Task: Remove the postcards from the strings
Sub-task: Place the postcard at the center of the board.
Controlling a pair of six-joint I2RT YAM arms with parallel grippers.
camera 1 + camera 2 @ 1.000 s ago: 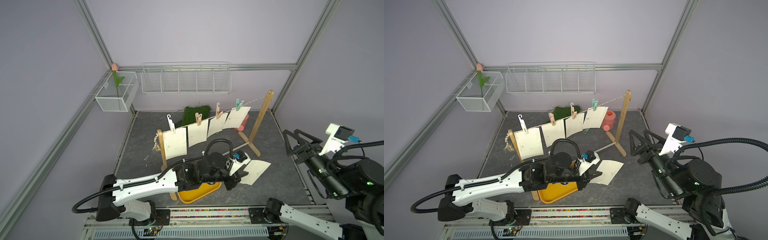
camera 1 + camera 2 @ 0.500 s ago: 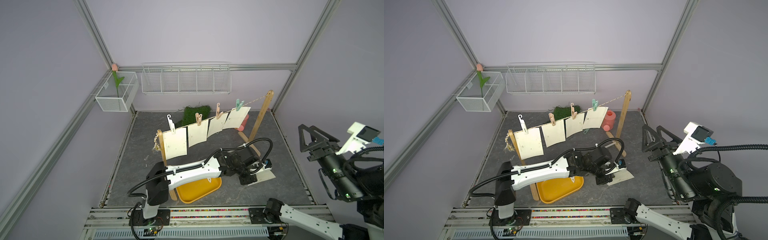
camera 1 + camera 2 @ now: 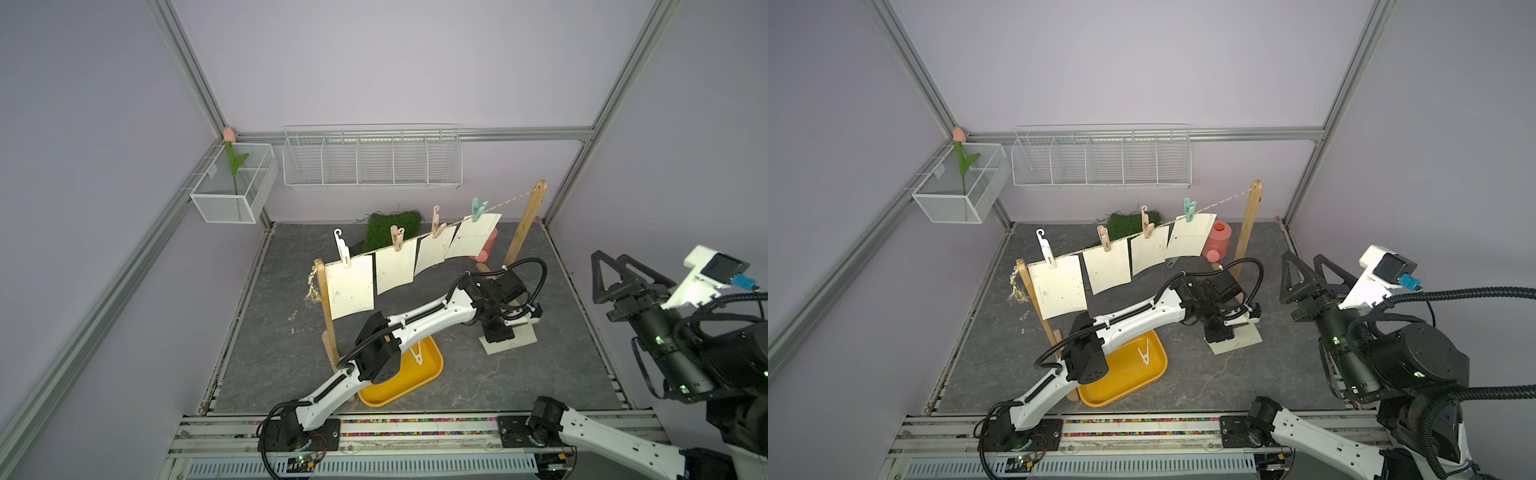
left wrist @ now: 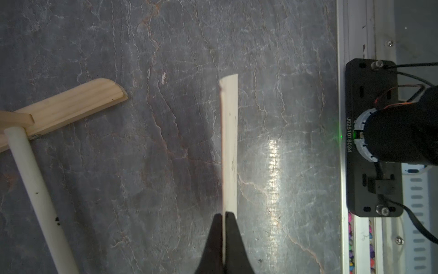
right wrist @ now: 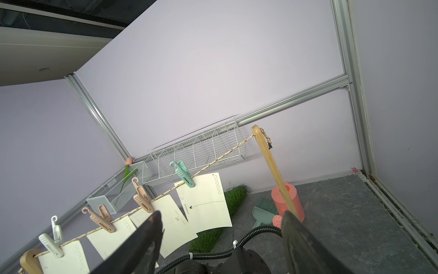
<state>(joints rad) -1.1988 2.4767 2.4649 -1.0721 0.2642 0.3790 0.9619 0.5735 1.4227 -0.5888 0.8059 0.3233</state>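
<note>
- Since a second ago, our left tool (image 3: 496, 332) has swung right, pinching one postcard (image 3: 515, 338) close to the table (image 3: 561, 374).
- Four postcards (image 3: 351, 286) hang on the string (image 3: 509, 200); our right tool (image 3: 610, 259) stands spread.
- Raised carelessly, our left arm (image 3: 415, 320) could snag them.

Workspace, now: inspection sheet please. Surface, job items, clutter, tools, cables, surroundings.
Surface: dark grey veined stone-look tabletop; no damage seen.
Job's things: four cream postcards pegged on the twisted beige rope between two wooden posts; fifth cream postcard off the rope, in the left tool.
Clutter: yellow plastic tray holding one loose clothespin; green turf patch; coral watering can; teal brush.
Grippers: left tool shut on the fifth cream postcard, low over the tabletop, contact unclear; right tool open, empty, raised.
Cables: black ribbed hose arches over the left wrist; more hoses on the right arm.
Surroundings: lilac walls, aluminium frame, white wire shelf, white mesh box with an artificial tulip.
</note>
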